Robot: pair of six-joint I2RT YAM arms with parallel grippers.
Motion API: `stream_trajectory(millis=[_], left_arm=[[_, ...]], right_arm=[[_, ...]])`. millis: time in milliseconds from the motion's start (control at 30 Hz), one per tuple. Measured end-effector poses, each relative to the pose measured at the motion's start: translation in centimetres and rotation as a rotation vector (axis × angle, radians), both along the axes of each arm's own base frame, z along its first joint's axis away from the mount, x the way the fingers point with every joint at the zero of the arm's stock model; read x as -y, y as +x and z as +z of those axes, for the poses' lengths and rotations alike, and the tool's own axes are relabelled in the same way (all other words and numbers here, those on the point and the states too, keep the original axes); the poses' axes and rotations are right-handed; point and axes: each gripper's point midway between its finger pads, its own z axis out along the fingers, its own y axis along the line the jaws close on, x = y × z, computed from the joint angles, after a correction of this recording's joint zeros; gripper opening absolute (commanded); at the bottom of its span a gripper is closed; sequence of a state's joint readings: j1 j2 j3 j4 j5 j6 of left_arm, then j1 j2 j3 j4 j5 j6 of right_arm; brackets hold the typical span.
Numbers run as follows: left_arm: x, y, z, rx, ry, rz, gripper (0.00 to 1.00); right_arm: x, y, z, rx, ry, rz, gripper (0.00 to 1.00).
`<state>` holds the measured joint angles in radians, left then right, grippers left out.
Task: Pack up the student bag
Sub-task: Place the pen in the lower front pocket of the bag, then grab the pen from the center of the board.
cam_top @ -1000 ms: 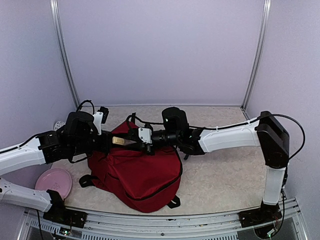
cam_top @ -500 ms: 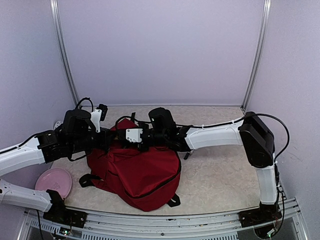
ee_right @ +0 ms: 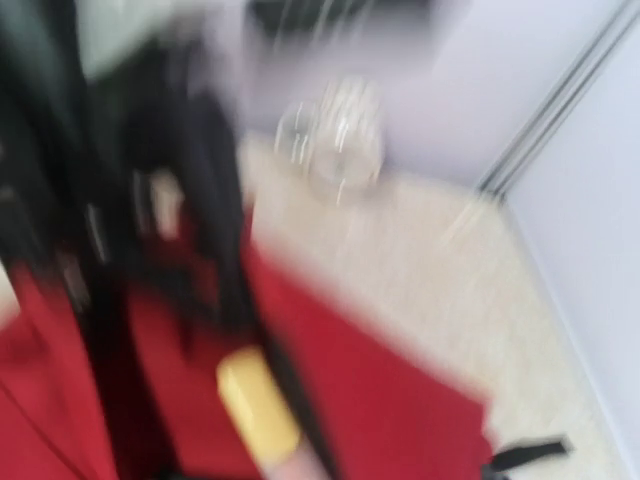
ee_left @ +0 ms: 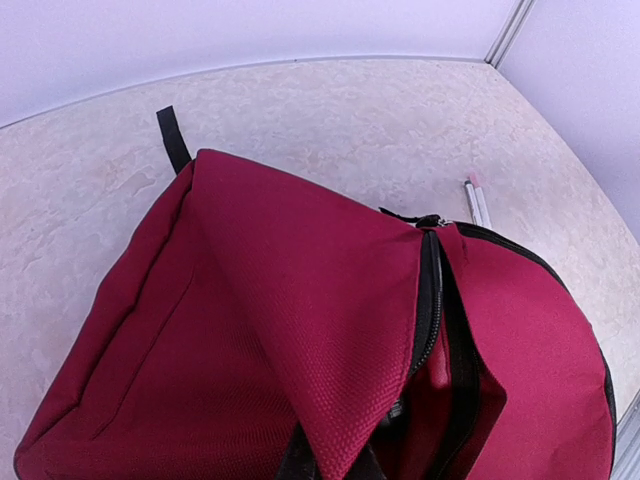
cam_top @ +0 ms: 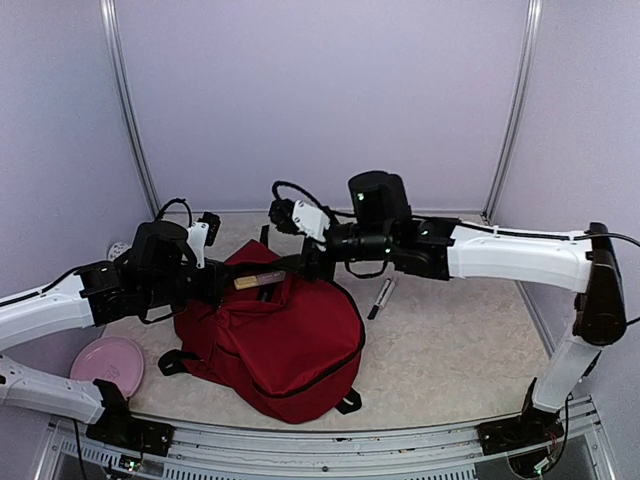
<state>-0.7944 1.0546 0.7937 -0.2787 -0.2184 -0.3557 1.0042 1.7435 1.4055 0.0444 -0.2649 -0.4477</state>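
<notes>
The student bag (cam_top: 275,340), of dark red fabric with black zips and straps, is seen slumped at mid-worktop (cam_top: 450,340), its zip gaping. Its top flap is held up by the closed left pincer (cam_top: 213,287). The right pincer (cam_top: 292,270) is blurred above the opening, beside a yellow tube (cam_top: 257,281); its state cannot be told.

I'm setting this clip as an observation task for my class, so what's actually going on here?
The left gripper is shut on the top edge of the dark red student bag, holding its zipped opening apart. The right gripper hovers over that opening with a yellow-tipped stick-like item lying below it. Whether the item has been let go cannot be told. A pen lies on the table beside the bag.
</notes>
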Motion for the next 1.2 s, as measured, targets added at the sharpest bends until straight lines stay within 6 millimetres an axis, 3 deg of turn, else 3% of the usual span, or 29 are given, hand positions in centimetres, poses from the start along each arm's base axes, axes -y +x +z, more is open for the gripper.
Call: stream_trajectory(millis=[133,233,300,367,400,500,567,633,700,800,1200], left_arm=[[0.2,0.0,-0.4,-0.009,0.009,-0.002,0.00],[0.1,0.1,-0.4,-0.009,0.010,0.003,0.00],[0.1,0.1,-0.5,-0.009,0.011,0.003,0.00],[0.2,0.0,-0.5,-0.009,0.011,0.001,0.00],[0.3,0.0,-0.5,-0.010,0.012,-0.001,0.00],[0.3,-0.1,-0.5,-0.009,0.014,-0.003,0.00],[0.3,-0.1,-0.6,-0.007,0.017,0.000,0.00],[0.3,-0.1,-0.5,-0.005,0.019,0.002,0.00],[0.3,-0.1,-0.5,-0.003,0.018,0.003,0.00],[0.3,-0.1,-0.4,-0.002,0.018,0.004,0.00],[0.2,-0.1,-0.5,-0.002,0.023,0.009,0.00]], right_arm=[[4.7,-0.9,9.3,-0.094,0.197,-0.078,0.67],[8.8,2.9,9.8,-0.205,0.258,-0.268,0.58],[13.0,7.5,6.8,-0.322,0.255,-0.506,0.54],[16.6,11.4,1.2,-0.449,0.189,-0.723,0.52],[18.5,13.2,-2.9,-0.528,0.132,-0.833,0.51],[22.0,14.7,-13.1,-0.701,-0.047,-1.023,0.52],[23.4,14.1,-18.3,-0.784,-0.162,-1.094,0.51],[23.9,13.6,-21.3,-0.834,-0.229,-1.126,0.50],[24.0,13.3,-23.2,-0.864,-0.268,-1.141,0.48],[23.8,13.7,-24.3,-0.878,-0.282,-1.155,0.47],[24.8,14.8,-25.0,-0.824,-0.301,-1.227,0.41]])
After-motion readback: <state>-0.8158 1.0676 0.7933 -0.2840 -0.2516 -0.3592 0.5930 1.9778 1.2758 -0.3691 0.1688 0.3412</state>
